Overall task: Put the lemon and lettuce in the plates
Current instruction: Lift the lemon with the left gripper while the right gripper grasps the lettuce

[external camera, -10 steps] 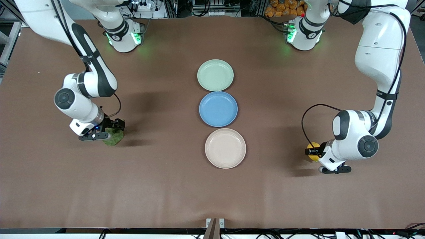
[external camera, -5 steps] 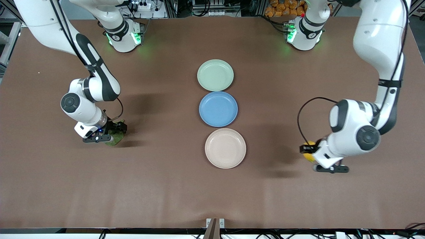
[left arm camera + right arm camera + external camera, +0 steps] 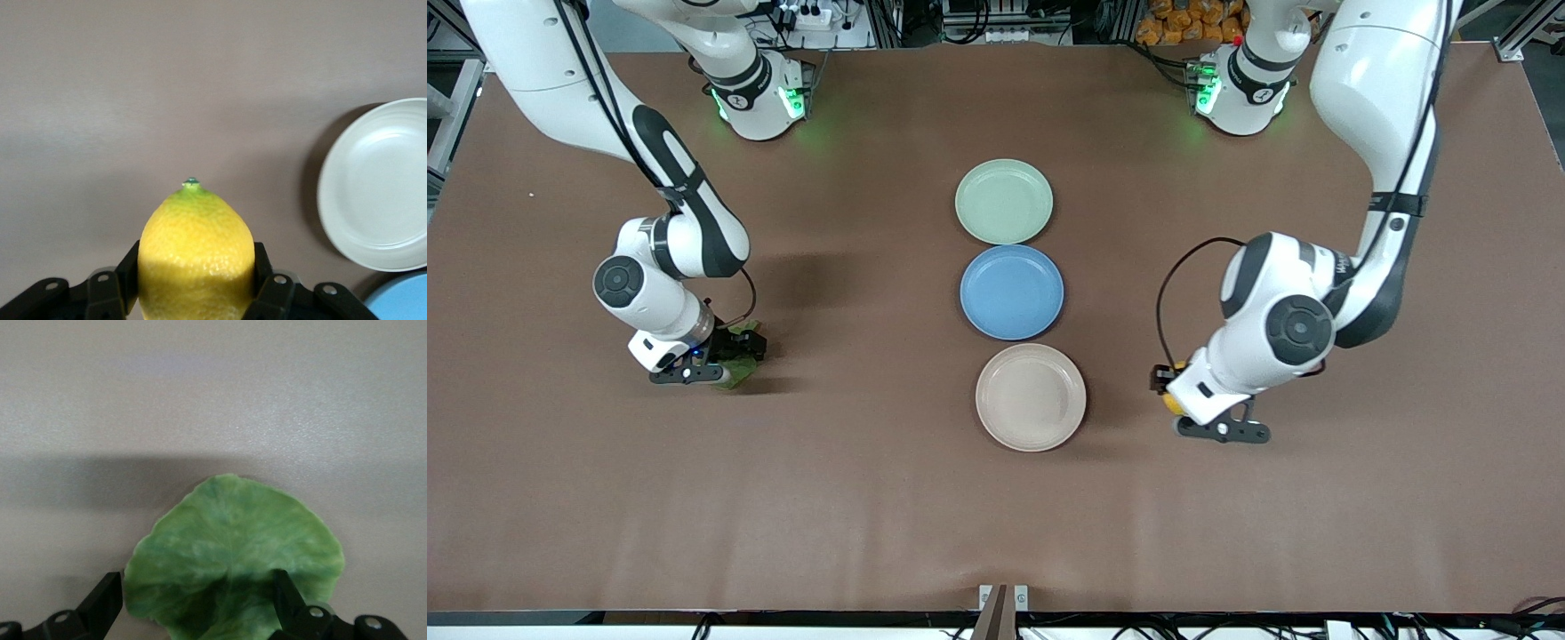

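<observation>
The yellow lemon (image 3: 197, 253) is clamped between my left gripper's (image 3: 197, 283) fingers. In the front view this gripper (image 3: 1169, 391) holds the lemon (image 3: 1172, 403) above the table, beside the beige plate (image 3: 1031, 397), toward the left arm's end. The beige plate also shows in the left wrist view (image 3: 377, 187). The green lettuce leaf (image 3: 233, 547) lies on the table at the right arm's end. My right gripper (image 3: 197, 600) is open and low over the lettuce (image 3: 729, 380), fingers wide apart astride it. The mint green plate (image 3: 1004, 202) is empty.
A blue plate (image 3: 1011, 292) sits between the mint and beige plates in one row at the table's middle. Its edge shows in the left wrist view (image 3: 400, 300). Brown table (image 3: 871, 498) lies all round.
My left gripper has carried the lemon toward the beige plate, from near the left arm's end. My right gripper has shifted slightly over the lettuce, covering more of it.
</observation>
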You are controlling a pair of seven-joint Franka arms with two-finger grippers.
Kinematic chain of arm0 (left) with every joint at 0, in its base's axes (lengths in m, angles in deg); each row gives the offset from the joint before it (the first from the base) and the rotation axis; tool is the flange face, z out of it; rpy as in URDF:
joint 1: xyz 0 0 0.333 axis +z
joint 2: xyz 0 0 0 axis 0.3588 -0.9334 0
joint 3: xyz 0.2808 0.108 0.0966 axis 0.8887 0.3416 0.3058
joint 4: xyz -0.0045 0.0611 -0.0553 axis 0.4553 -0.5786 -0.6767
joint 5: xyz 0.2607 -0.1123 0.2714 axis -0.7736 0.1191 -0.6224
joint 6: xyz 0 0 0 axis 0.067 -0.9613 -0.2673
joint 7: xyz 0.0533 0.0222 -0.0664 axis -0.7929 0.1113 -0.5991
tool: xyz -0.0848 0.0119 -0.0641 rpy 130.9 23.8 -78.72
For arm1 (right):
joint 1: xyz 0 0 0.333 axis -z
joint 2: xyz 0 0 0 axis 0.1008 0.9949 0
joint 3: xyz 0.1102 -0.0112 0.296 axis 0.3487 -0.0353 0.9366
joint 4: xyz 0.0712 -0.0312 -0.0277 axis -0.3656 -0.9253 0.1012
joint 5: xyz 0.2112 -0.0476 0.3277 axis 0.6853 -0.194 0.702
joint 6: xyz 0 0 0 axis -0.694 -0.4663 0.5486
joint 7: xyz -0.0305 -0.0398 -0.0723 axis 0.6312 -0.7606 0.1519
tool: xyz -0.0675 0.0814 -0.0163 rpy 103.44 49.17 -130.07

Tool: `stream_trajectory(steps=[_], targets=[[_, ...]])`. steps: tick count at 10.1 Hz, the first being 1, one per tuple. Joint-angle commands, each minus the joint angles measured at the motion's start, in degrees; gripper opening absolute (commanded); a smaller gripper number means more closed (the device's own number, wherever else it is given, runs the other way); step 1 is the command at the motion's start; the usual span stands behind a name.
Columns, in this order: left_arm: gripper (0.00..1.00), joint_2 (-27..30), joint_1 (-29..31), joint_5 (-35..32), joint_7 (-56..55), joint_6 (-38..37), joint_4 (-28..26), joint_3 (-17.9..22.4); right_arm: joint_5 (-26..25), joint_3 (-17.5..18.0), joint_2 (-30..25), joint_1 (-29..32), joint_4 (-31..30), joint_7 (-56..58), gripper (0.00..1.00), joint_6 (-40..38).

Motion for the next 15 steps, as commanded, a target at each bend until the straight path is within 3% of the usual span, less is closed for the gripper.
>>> stream_trajectory(steps=[1, 3, 7, 10, 15], targets=[[0.00, -2.7, -4.2, 0.6, -5.4, 0.1, 4.3, 0.1, 0.1, 0.5, 0.6, 1.5, 0.6, 0.8, 0.49, 0.1], [0.00, -5.9, -7.1, 5.0, -7.5, 1.4, 7.5, 0.1, 0.1, 0.5, 0.6, 1.6, 0.7, 0.6, 0.21, 0.1], [0.00, -13.3, -10.8, 7.5, -10.5, 15.7, 7.6, 0.2, 0.6, 0.6, 0.3, 1.6, 2.0, 0.2, 0.02, -1.5], [0.00, -16.4, -13.0, 7.5, -14.0, 21.1, 7.7, 0.2, 0.7, 0.7, -1.2, 1.4, 6.4, -0.4, 0.00, -12.2], [0.00, -17.1, -14.2, 7.4, -15.2, 21.1, 7.3, 0.3, 1.1, 2.0, -5.9, 0.9, 10.3, -0.2, 0.00, -23.0]])
